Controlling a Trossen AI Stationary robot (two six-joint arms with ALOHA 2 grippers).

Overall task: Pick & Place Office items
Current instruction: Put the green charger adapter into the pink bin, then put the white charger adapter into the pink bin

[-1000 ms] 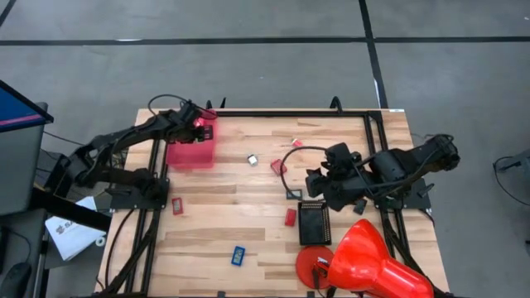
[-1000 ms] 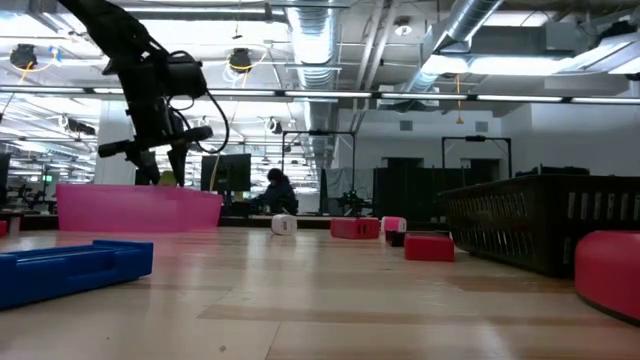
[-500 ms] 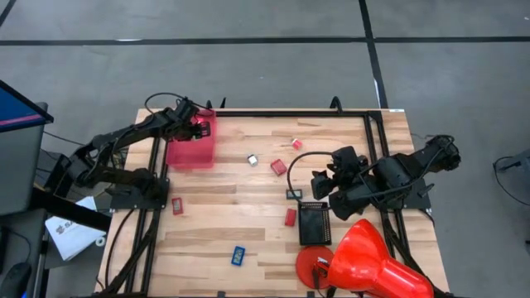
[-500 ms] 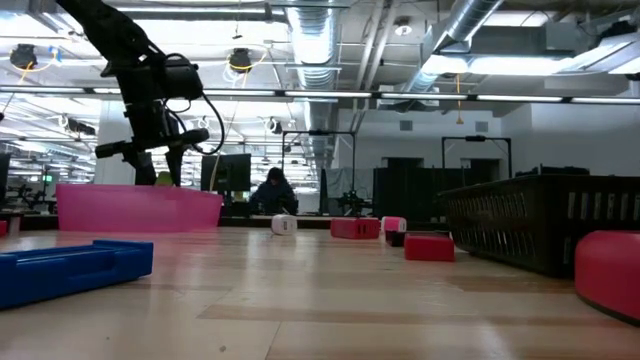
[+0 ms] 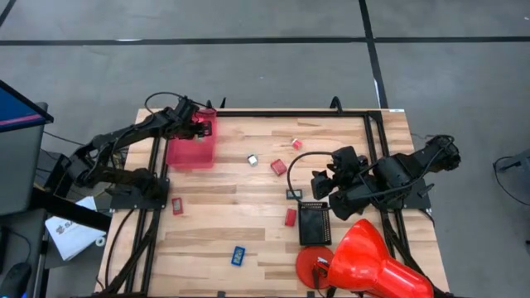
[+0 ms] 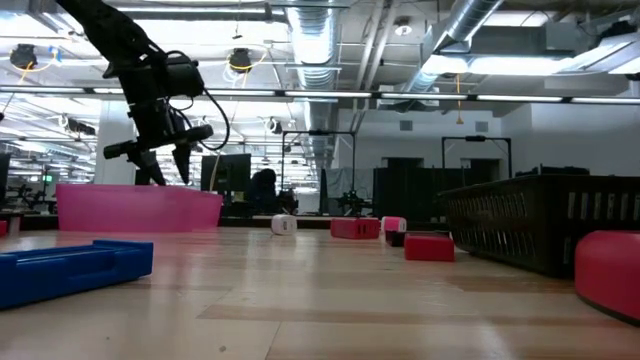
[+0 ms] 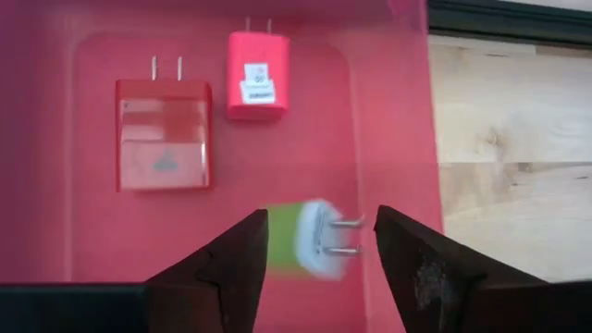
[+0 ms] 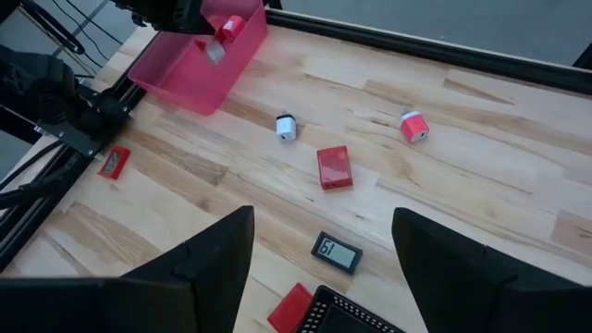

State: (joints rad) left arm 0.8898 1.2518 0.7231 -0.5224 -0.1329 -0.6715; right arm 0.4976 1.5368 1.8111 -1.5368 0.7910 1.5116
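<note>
My left gripper (image 7: 319,222) hangs open above the pink bin (image 5: 191,147) at the table's far left. A green-white plug (image 7: 298,239), blurred, is in the air under the parted fingers, touching neither. Two red plugs (image 7: 163,135) lie flat on the bin's floor. My right gripper (image 8: 322,215) is open over the table near the black tray (image 5: 314,222), holding nothing. A white-black piece (image 5: 252,160), red blocks (image 5: 279,166), a small display piece (image 5: 293,194) and a blue piece (image 5: 238,255) lie on the wood.
The big red cone-shaped object (image 5: 373,261) fills the near right corner beside the black tray. One red piece (image 5: 176,205) lies near the left edge and a red-white one (image 5: 296,143) toward the far side. Bare wood lies in the table's middle and near left.
The green-white plug that showed just under my left gripper's fingers above the bin wall has dropped out of them and is falling into the bin. My right gripper drew back a little toward the table's right and near side, then stayed still.
</note>
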